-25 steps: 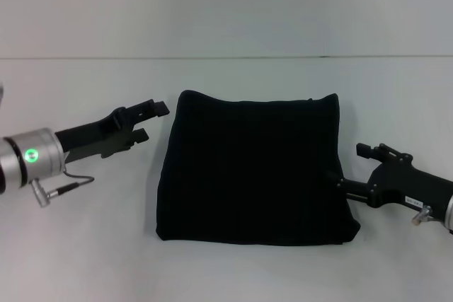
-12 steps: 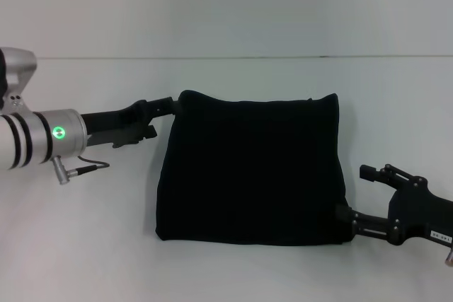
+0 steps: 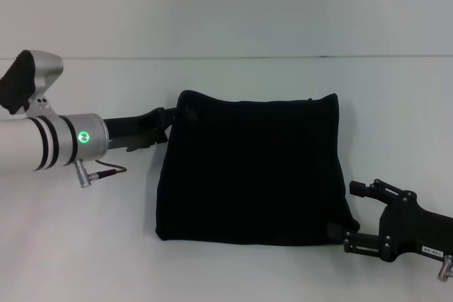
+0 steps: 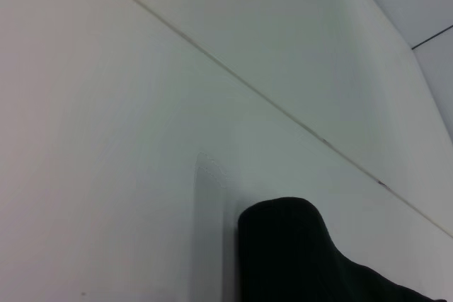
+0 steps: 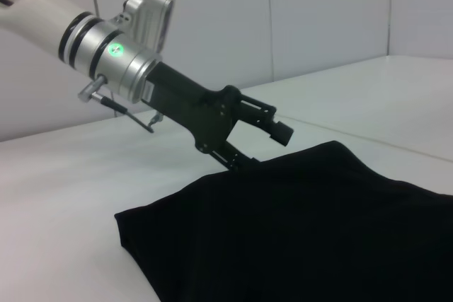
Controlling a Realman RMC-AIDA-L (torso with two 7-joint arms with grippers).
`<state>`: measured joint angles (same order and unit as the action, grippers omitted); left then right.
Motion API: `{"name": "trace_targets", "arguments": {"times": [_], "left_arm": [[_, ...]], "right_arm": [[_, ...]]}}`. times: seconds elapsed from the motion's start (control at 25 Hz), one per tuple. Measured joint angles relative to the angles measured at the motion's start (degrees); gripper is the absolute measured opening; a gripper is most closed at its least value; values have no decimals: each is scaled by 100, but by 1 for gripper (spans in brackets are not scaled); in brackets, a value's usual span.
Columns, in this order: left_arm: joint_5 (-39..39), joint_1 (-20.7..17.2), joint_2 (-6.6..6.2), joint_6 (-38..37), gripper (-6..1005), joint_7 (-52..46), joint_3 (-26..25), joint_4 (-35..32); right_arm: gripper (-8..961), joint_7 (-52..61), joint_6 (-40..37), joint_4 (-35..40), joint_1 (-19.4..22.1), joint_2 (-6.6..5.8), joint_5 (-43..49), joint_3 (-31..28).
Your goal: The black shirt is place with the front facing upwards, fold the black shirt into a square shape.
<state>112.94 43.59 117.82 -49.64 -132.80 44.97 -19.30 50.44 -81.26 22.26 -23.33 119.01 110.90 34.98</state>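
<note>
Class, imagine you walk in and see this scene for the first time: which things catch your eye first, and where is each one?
First the black shirt, a folded, roughly square slab in the middle of the white table. Next, the left end effector open at the shirt's far left corner, a green light glowing on its wrist. Last, the right end effector open at the near right corner.

head view above, wrists low

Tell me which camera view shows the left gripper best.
The right wrist view: the left gripper shows from the side, open, one finger above the black shirt and one at its edge. The head view shows it partly merged with the cloth. The left wrist view shows none of it.
</note>
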Motion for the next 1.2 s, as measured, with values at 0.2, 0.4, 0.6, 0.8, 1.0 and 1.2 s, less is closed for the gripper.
{"name": "trace_targets", "arguments": {"times": [0.2, 0.4, 0.6, 0.8, 1.0, 1.2], "left_arm": [[0, 66, 47, -30, 901, 12, 193, 0], [-47, 99, 219, 15, 861, 253, 353, -103], [-64, 128, 259, 28, 779, 245, 334, -168], [-69, 140, 268, 78, 672, 262, 331, -184], [-74, 132, 297, 165, 536, 291, 328, -185], [-143, 131, 304, 195, 296, 296, 320, -179]], "right_arm": [[940, 0, -3, 1, -8, 6, 13, 0], [941, 15, -35, -2, -7, 7, 20, 0], [941, 21, -46, -2, -5, 7, 20, 0], [941, 23, -55, -2, -5, 8, 20, -17], [941, 11, -55, -2, -9, 19, 19, -52], [941, 9, -55, 1, -13, 24, -16, -57]]}}
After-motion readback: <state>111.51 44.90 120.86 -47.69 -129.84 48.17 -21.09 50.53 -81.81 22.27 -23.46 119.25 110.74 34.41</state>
